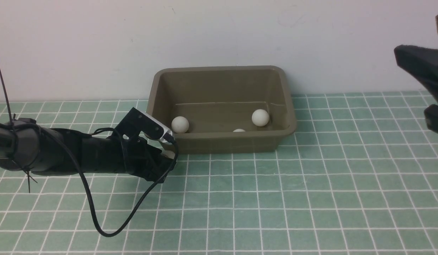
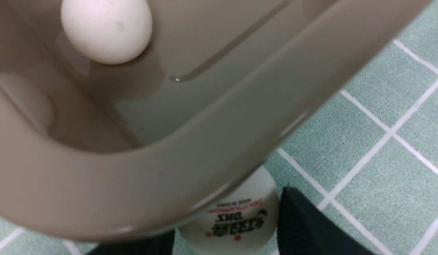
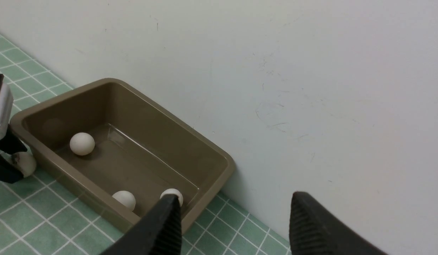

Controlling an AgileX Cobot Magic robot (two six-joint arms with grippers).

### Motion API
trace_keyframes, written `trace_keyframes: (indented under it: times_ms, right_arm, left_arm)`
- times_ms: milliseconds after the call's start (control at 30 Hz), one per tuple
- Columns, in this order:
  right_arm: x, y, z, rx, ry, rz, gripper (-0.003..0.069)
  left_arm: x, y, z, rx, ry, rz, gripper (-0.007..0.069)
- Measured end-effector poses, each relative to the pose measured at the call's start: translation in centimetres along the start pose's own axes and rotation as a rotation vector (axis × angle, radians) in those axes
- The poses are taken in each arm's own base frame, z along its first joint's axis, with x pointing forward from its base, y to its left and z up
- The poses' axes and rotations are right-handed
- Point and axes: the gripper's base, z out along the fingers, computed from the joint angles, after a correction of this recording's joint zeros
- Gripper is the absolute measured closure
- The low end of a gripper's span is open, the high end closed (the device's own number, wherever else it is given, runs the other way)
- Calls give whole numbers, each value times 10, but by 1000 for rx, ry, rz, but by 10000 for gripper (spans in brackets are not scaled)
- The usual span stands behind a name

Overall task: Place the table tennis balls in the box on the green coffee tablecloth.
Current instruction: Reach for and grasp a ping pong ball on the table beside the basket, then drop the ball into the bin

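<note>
Three balls lie in the box (image 1: 219, 143): one ball (image 1: 180, 124) toward 9 o'clock, a second ball (image 1: 260, 117) toward 3 o'clock, and a third ball (image 1: 239, 130) at 6 o'clock, half hidden by the near side. The box stands at the cloth's (image 1: 311, 198) 12 o'clock edge, by the wall (image 1: 98, 42). The left end effector (image 1: 166, 156) grips a fourth ball (image 2: 236, 216), with a printed logo, outside the box at its 7 o'clock corner, under the rim. The right end effector (image 3: 235, 200) hangs raised toward 3 o'clock, jaws spread wide.
</note>
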Motion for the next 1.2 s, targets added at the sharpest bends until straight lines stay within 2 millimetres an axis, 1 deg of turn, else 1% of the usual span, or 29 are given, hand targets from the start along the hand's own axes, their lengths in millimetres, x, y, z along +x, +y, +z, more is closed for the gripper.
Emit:
trace_keyframes:
  times_ms: [300, 433, 500, 600, 700, 800, 867, 933, 967, 1033, 1200]
  right_arm:
    - [-1, 0, 0, -3, -11, 0, 274]
    - [-2, 0, 0, -4, -18, 0, 274]
    - [-2, 0, 0, -4, -18, 0, 274]
    - [-2, 0, 0, -5, -21, -1, 274]
    - [-2, 1, 0, -6, -23, -1, 274]
    - [-2, 1, 0, -6, -23, -1, 274]
    - [-2, 1, 0, -6, -23, 0, 274]
    - [-2, 1, 0, -6, -23, 1, 274]
    - [-2, 1, 0, -6, -23, 1, 274]
    - [-2, 1, 0, -6, -23, 2, 274]
    - [-2, 1, 0, -12, -22, 11, 274]
  left_arm:
    - [-1, -2, 0, 17, -11, -1, 293]
    - [-2, -3, 0, 35, -18, -54, 293]
    - [-3, -5, -4, 47, -6, -66, 293]
    - [-7, -13, -17, 78, 13, -74, 293]
    - [-16, -24, -34, 143, 11, -86, 293]
    - [-32, -36, -56, 211, -29, -108, 293]
    - [-43, -41, -71, 219, -69, -90, 293]
    - [-54, -42, -81, 202, -109, -57, 293]
    - [-60, -40, -85, 183, -137, -30, 293]
    - [-67, -36, -86, 144, -168, -6, 293]
    - [-75, -22, -81, 42, -216, 33, 293]
